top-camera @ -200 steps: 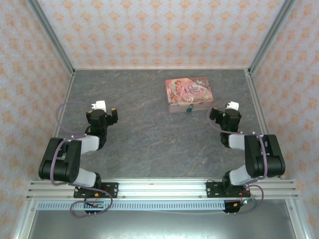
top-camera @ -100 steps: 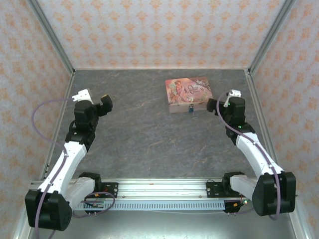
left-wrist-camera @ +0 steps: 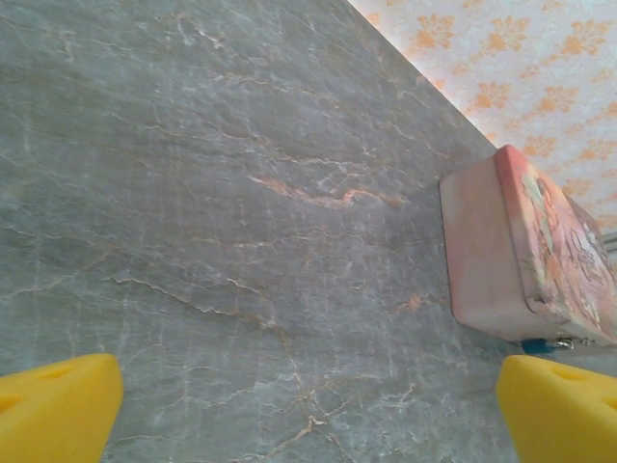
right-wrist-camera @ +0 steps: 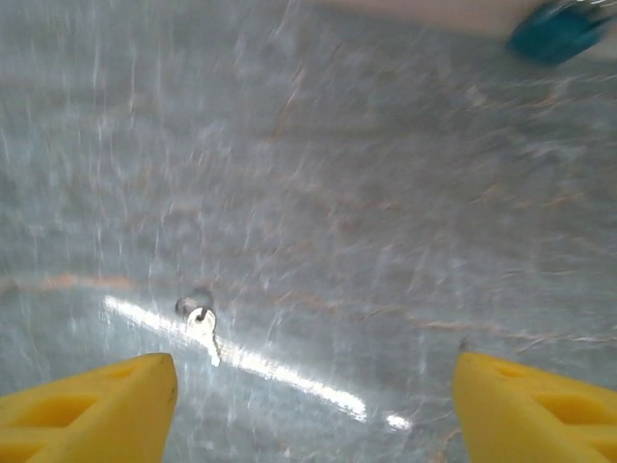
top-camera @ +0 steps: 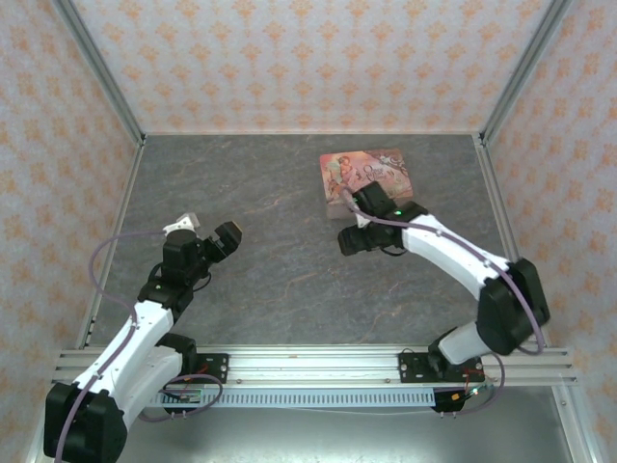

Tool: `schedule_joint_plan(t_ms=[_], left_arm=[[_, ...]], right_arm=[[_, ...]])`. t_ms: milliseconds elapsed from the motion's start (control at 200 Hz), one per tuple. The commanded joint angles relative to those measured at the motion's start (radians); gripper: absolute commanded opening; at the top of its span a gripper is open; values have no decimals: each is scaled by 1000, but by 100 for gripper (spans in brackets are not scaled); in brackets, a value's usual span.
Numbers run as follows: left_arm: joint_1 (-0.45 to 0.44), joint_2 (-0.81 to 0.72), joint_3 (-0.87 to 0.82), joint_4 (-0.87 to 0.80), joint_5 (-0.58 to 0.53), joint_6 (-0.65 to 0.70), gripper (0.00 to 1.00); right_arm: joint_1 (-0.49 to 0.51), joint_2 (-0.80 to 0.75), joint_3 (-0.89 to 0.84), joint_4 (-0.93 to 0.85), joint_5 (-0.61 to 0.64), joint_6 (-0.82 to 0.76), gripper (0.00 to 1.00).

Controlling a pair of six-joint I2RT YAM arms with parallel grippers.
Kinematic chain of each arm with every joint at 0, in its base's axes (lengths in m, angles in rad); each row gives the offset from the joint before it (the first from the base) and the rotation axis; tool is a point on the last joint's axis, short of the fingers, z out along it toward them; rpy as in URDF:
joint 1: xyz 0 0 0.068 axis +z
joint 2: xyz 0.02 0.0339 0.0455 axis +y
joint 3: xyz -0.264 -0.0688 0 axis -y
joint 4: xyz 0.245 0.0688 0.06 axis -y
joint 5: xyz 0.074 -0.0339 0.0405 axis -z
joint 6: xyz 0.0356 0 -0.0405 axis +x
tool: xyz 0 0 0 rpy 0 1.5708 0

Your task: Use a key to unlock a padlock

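Swung in from table's (top-camera: 270, 193) right edge: R gripper (right-wrist-camera: 313, 391) now above key (right-wrist-camera: 202, 325), near padlock (right-wrist-camera: 557, 29), spread, empty; L gripper (left-wrist-camera: 308, 410) spread too.

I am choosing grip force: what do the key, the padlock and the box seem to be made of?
Key: probably metal; small, silvery, glinting under the light.
Padlock: teal, seemingly glossy; too blurred to tell painted metal from plastic.
Box: pink, matte sides, printed pictures on the lid; perhaps cardboard or tin.
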Motion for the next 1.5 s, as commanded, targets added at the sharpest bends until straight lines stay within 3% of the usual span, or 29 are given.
schedule_joint_plan(t_ms=[0,536,1141,1491], left_arm=[[-6,7,13,36,21,-21,100],[-8,8,21,-5,3,-17,100],[-8,-18,22,-52,-20,-13,100],[-9,-44,24,-86,-26,-4,100]], right_arm=[[37,97,91,-176,16,-78,70],[150,474,354,-305,11,-182,54],[162,562,386,-297,-26,-159,37],[167,573,365,-291,-37,-136,16]])
